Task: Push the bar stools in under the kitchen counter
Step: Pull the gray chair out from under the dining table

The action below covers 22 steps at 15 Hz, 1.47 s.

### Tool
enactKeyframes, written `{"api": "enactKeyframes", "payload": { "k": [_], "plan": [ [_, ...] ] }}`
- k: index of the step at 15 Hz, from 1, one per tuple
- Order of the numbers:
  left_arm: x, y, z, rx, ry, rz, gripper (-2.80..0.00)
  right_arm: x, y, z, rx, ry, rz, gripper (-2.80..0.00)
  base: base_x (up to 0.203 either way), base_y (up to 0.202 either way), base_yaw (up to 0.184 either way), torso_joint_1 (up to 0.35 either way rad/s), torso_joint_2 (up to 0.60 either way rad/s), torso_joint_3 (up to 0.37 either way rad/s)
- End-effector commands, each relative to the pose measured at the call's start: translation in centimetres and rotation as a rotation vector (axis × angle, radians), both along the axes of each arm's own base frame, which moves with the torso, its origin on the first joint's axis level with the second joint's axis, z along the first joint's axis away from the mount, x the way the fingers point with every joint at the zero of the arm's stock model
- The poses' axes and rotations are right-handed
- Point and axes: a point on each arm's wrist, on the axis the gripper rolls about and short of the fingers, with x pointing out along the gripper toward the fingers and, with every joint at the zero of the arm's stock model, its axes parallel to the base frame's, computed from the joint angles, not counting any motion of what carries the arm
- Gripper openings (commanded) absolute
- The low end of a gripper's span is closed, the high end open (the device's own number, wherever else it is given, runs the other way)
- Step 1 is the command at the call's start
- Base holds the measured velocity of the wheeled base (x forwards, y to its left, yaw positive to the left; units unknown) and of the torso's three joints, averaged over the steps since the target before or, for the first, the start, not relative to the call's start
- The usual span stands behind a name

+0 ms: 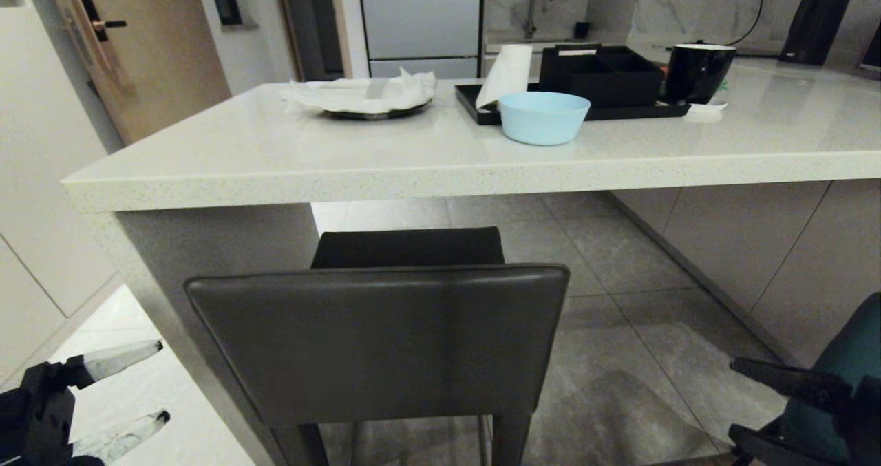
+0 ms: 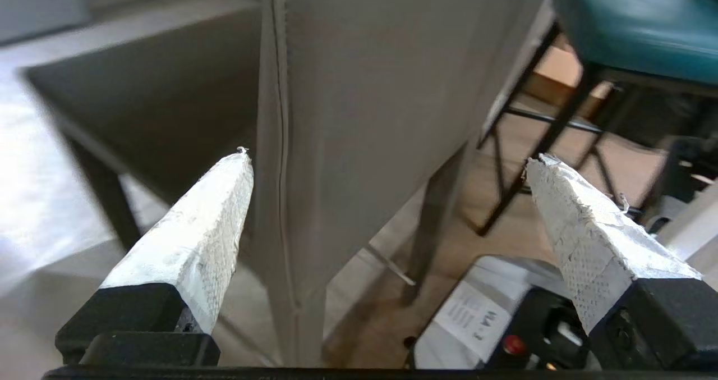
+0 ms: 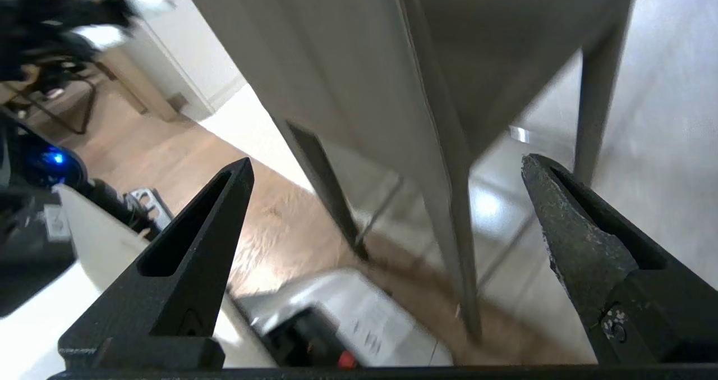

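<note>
Grey stool [image 1: 385, 342] stood nearest, backrest facing robot, seat only partly under worktop [image 1: 440, 156]. Left end effector [image 1: 120, 397] and right end effector [image 1: 784, 411] both spread wide, flanking backrest, holding nothing. Teal stool [image 1: 850, 363] far right. Best: press both evenly on backrest, push straight, slowly, avoid tipping.

— How many stools do I have in front of me?
— Two: one dark grey stool [image 1: 377, 339], one teal stool [image 1: 848, 376].
— And on the one counter [image 1: 275, 156]?
— One blue bowl [image 1: 544, 116], one black mug [image 1: 696, 71], one black tray [image 1: 647, 111], one plate [image 1: 375, 113].
</note>
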Motion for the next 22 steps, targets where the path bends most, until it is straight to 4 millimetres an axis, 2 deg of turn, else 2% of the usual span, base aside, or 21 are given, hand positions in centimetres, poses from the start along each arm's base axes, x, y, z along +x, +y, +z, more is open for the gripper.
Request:
{"api": "enactKeyframes", "payload": {
  "k": [1,4,8,11,13,15,17,20,22],
  "plan": [
    [1.9,0.1,-0.9,-0.026,0.042,-0.05,0.0,2.6,0.6,-0.7,-0.009,0.037,0.027,0.0,0.0,0.0,0.0,0.0,0.0,0.0],
    [3.7,0.7,-2.0,-0.029,0.054,-0.06,0.0,6.1,1.7,-2.9,-0.052,0.044,0.079,0.0,0.0,0.0,0.0,0.0,0.0,0.0],
    [5.3,1.3,-4.2,-0.031,0.059,-0.067,0.0,9.0,3.8,-5.9,-0.072,0.024,0.153,0.0,0.0,0.0,0.0,0.0,0.0,0.0],
    [5.8,1.4,-4.3,-0.042,0.073,-0.075,0.0,11.6,5.9,-7.2,-0.062,-0.05,0.207,0.0,0.0,0.0,0.0,0.0,0.0,0.0],
    [6.7,1.5,-4.0,-0.032,0.058,-0.078,0.0,12.9,7.2,-7.0,-0.052,-0.1,0.236,0.0,0.0,0.0,0.0,0.0,0.0,0.0],
    [7.6,1.3,-3.4,-0.025,0.044,-0.09,0.0,13.2,8.3,-6.7,-0.044,-0.128,0.269,0.0,0.0,0.0,0.0,0.0,0.0,0.0],
    [8.0,0.1,-3.2,-0.03,0.052,-0.143,0.0,13.1,9.6,-7.0,-0.042,-0.12,0.313,0.0,0.0,0.0,0.0,0.0,0.0,0.0],
    [8.1,-2.2,-4.1,-0.038,0.105,-0.167,0.0,13.2,11.2,-7.3,-0.051,-0.121,0.291,0.0,0.0,0.0,0.0,0.0,0.0,0.0],
    [8.6,-3.0,-4.5,-0.036,0.127,-0.161,0.0,13.4,11.5,-7.2,-0.048,-0.129,0.288,0.0,0.0,0.0,0.0,0.0,0.0,0.0]
  ]
}}
